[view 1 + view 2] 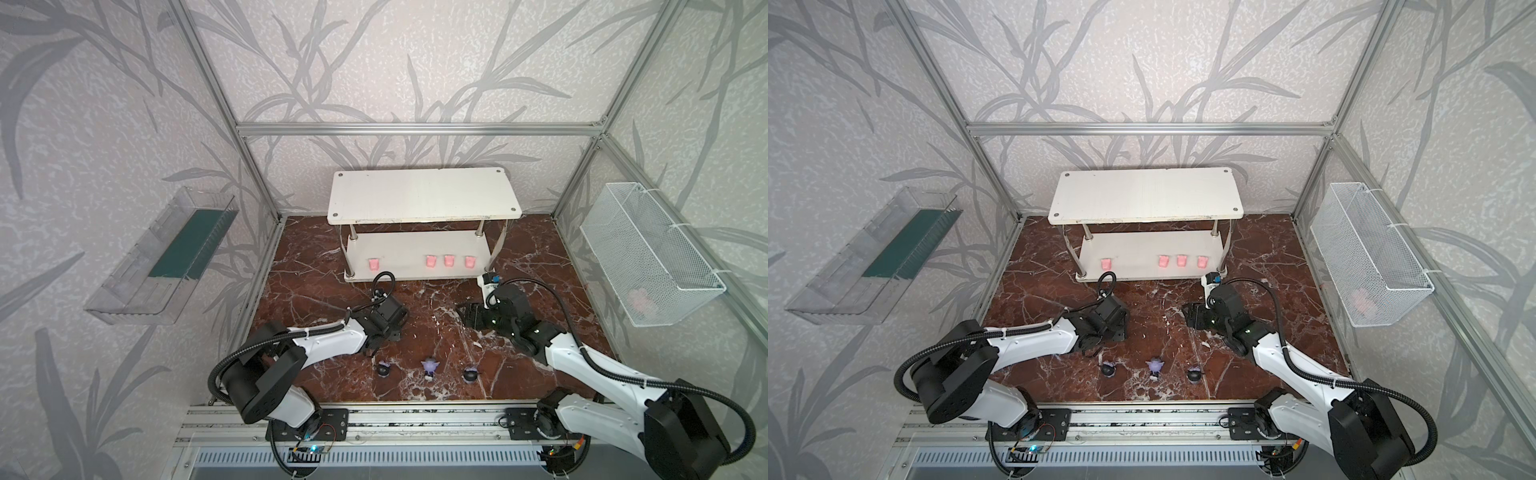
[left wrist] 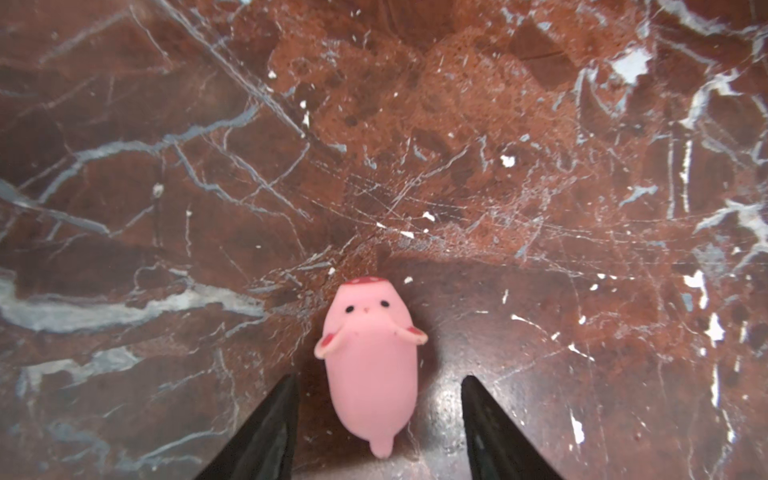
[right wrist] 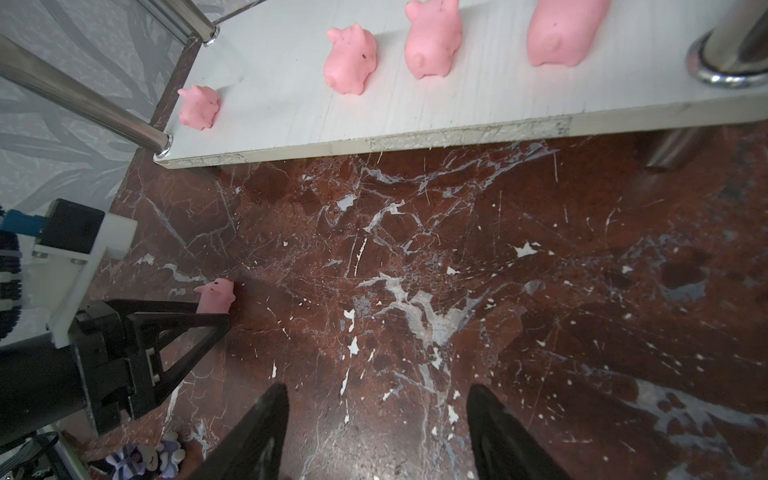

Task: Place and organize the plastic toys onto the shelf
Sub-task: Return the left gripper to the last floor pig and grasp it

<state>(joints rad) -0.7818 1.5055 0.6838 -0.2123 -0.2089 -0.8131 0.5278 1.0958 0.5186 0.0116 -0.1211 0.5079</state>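
Observation:
A pink piglet toy (image 2: 370, 365) lies on the marble floor between the fingers of my left gripper (image 2: 376, 380), which is open with a gap on each side. The right wrist view shows the same piglet (image 3: 216, 295) at that gripper's fingertips (image 3: 208, 320). In both top views the left gripper (image 1: 395, 332) hides it. Several pink piglets (image 1: 448, 260) stand on the lower tier of the white shelf (image 1: 424, 195). Three small figurines, two black (image 1: 384, 368) (image 1: 471, 372) and one lilac (image 1: 429, 367), stand near the front edge. My right gripper (image 1: 461, 311) (image 3: 378, 388) hovers open and empty.
A clear plastic bin (image 1: 162, 257) hangs on the left wall. A white wire basket (image 1: 648, 257) on the right wall holds something pale pink (image 1: 642, 299). Aluminium frame posts (image 1: 257, 178) border the floor, and a metal rail (image 1: 415, 419) runs along the front.

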